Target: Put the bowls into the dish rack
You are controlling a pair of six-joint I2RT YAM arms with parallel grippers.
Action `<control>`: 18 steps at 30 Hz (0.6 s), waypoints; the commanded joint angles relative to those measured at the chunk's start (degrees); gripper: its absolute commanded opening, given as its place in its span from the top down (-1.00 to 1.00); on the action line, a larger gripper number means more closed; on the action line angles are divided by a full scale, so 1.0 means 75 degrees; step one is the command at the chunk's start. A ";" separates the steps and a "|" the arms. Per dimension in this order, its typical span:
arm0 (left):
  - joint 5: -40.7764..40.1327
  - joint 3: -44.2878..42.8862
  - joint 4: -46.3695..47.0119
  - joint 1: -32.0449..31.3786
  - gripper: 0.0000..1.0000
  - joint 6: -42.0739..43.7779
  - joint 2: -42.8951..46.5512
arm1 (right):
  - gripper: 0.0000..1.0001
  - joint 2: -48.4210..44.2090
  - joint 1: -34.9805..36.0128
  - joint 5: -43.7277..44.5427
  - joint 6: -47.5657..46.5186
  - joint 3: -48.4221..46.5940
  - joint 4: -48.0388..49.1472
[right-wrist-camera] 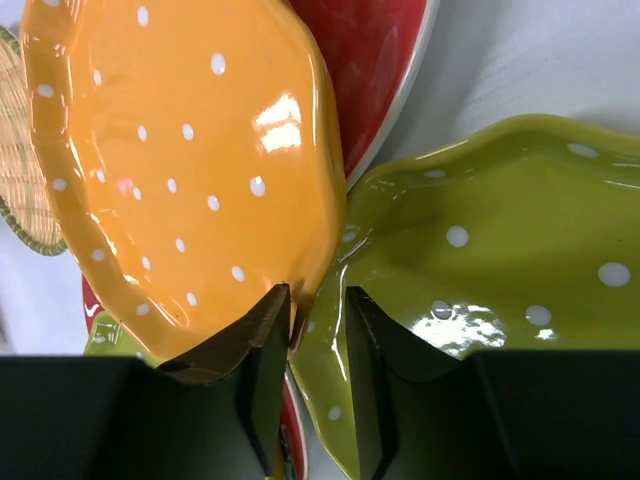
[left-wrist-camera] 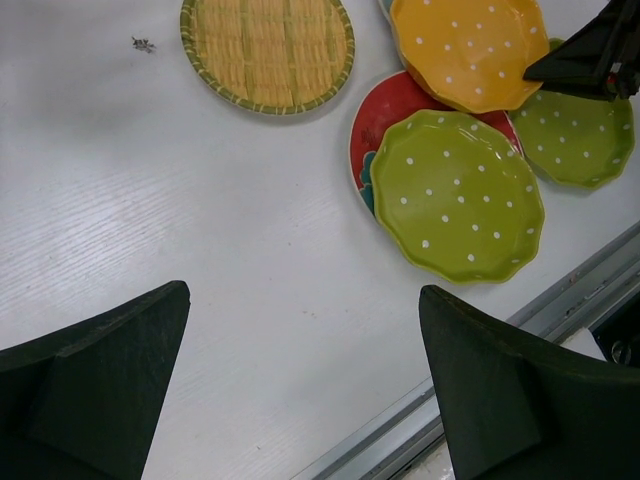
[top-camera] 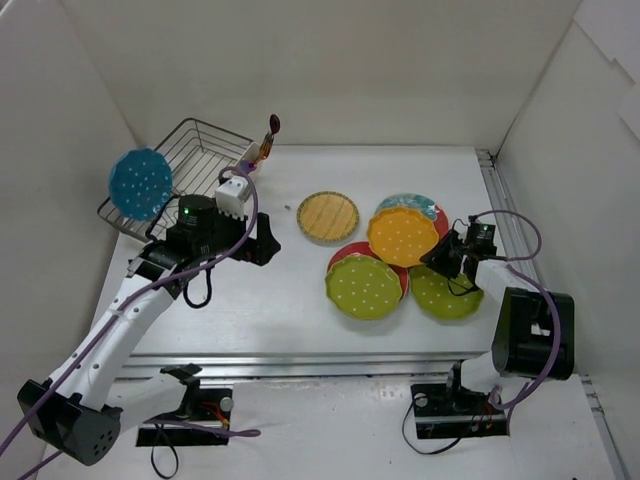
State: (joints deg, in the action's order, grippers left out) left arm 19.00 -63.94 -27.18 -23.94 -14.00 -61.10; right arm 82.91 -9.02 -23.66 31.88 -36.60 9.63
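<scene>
The blue dotted bowl (top-camera: 140, 183) stands on edge at the left end of the dish rack (top-camera: 205, 140). My left gripper (top-camera: 264, 240) (left-wrist-camera: 305, 390) hangs open over bare table beside the rack, holding nothing. The orange bowl (top-camera: 403, 236) (right-wrist-camera: 180, 160) lies on a red-and-teal bowl (top-camera: 428, 208). My right gripper (top-camera: 441, 256) (right-wrist-camera: 318, 300) is still closing on its near rim, one finger inside, the other outside over a green bowl (top-camera: 446, 294) (right-wrist-camera: 500, 250). A second green bowl (top-camera: 364, 286) (left-wrist-camera: 458, 195) covers another red bowl (left-wrist-camera: 385, 125). The tan woven bowl (top-camera: 327, 216) (left-wrist-camera: 266, 50) lies apart.
My white left wrist camera hangs by the rack's near right corner, with a dark-tipped utensil (top-camera: 271, 130) sticking up behind it. White walls close in on both sides. A metal rail (left-wrist-camera: 560, 290) runs along the table's near edge.
</scene>
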 commanded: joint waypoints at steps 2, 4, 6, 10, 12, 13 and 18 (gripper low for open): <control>0.0021 -0.0134 0.0214 0.0017 -0.87 0.0191 -0.0161 | 0.58 -0.0098 -0.0040 0.0120 0.0039 -0.0370 0.0357; 0.0091 -0.0111 0.0190 0.0017 -0.87 0.0179 -0.0174 | 0.80 -0.0110 -0.0040 0.0050 0.0039 -0.0370 0.0334; 0.0079 -0.0076 0.0225 0.0017 -0.87 0.0179 -0.0139 | 0.91 -0.0238 -0.0040 0.0026 0.0050 -0.0335 0.0275; -0.0003 -0.0052 0.0261 0.0017 -0.87 0.0179 -0.0173 | 1.00 -0.0764 -0.0040 0.0201 -0.0067 -0.0218 -0.0028; 0.0032 -0.0052 0.0272 0.0017 -0.87 0.0156 -0.0209 | 1.00 -0.0941 -0.0052 0.0353 -0.0160 -0.0194 -0.0146; 0.0090 -0.0064 0.0261 0.0017 -0.87 0.0144 -0.0243 | 1.00 -0.1081 -0.0063 0.0435 -0.0184 -0.0159 -0.0217; 0.0150 -0.0088 0.0249 0.0017 -0.87 0.0132 -0.0349 | 1.00 -0.1188 -0.0134 0.0483 -0.0313 -0.0171 -0.0381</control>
State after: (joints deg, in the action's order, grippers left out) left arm 19.44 -63.88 -27.24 -23.94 -13.65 -63.48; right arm 76.99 -9.80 -18.48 30.74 -36.95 4.54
